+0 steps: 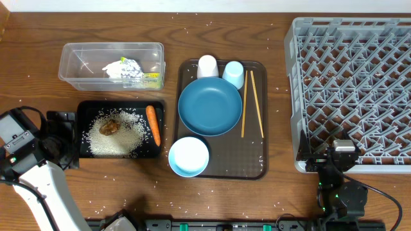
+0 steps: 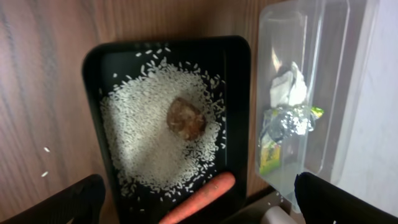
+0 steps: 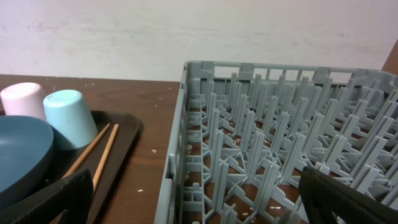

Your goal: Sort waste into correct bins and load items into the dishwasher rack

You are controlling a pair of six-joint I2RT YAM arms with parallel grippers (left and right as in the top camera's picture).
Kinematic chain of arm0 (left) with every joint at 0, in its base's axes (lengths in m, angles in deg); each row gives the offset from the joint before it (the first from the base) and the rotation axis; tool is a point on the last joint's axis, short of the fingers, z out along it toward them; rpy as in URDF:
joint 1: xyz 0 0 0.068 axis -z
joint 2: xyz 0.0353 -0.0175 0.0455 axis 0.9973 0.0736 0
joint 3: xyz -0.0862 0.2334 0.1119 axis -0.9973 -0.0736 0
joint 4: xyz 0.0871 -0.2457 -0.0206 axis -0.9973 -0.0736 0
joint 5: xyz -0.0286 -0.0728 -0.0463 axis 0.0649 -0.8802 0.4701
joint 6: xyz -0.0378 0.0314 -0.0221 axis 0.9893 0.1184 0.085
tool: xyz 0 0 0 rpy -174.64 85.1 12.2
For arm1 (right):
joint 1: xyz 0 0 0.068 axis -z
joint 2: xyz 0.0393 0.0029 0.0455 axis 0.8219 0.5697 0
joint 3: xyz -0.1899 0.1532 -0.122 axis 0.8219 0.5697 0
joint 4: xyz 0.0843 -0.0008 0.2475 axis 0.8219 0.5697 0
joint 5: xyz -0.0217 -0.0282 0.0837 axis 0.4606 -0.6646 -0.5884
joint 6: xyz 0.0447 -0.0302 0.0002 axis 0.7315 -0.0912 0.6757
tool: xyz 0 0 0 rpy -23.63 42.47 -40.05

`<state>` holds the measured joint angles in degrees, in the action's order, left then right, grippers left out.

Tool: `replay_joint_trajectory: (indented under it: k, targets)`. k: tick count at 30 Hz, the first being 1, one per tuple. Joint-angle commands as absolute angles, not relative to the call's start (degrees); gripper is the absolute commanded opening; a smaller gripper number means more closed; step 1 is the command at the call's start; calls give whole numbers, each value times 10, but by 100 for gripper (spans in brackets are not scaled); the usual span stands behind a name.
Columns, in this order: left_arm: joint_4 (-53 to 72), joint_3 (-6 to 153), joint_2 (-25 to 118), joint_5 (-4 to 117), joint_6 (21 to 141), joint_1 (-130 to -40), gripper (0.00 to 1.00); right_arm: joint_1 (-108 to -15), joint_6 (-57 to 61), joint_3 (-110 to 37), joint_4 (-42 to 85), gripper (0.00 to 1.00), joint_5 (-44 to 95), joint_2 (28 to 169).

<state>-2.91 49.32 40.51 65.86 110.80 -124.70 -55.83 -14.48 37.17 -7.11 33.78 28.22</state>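
White rice point(image 2: 143, 143), a brown food lump point(image 2: 186, 118) and an orange carrot point(image 1: 153, 124) lie in the black tray point(image 1: 82, 128). Behind it, the clear tub point(image 1: 72, 64) holds a crumpled napkin point(image 2: 287, 86), silver foil point(image 2: 289, 119) and a green-yellow wrapper point(image 2: 268, 155). The dark-blue plate point(image 1: 210, 106), light-blue bowl point(image 1: 189, 156), white cup point(image 1: 207, 65), light-blue cup point(image 1: 234, 74) and two chopsticks point(image 1: 252, 102) rest on the brown serving tray. The grey rack point(image 1: 350, 90) stands at the right. My left gripper point(image 1: 64, 138) hangs open and empty at the black tray's left end. My right gripper point(image 1: 331, 159) is open and empty at the rack's near left corner.
The brown serving tray point(image 1: 257, 167) sits between the bins and the rack. Loose rice grains point(image 1: 96, 205) are scattered over the wooden table. A white wall point(image 3: 199, 31) rises behind the table's far edge.
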Motion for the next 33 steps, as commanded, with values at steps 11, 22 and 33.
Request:
replay_joint_trajectory:
  k: [11,22,33]
  targets:
    - [-32,494,404,687,1099,-1249,98,-561,109,373,-207,99,47,280]
    - [-32,494,404,687,1099,-1249,98,-561,489,367,-423,99,-96,281]
    - [-32,494,404,687,1099,-1249,98,-561,323,131,-198,99,-93,457]
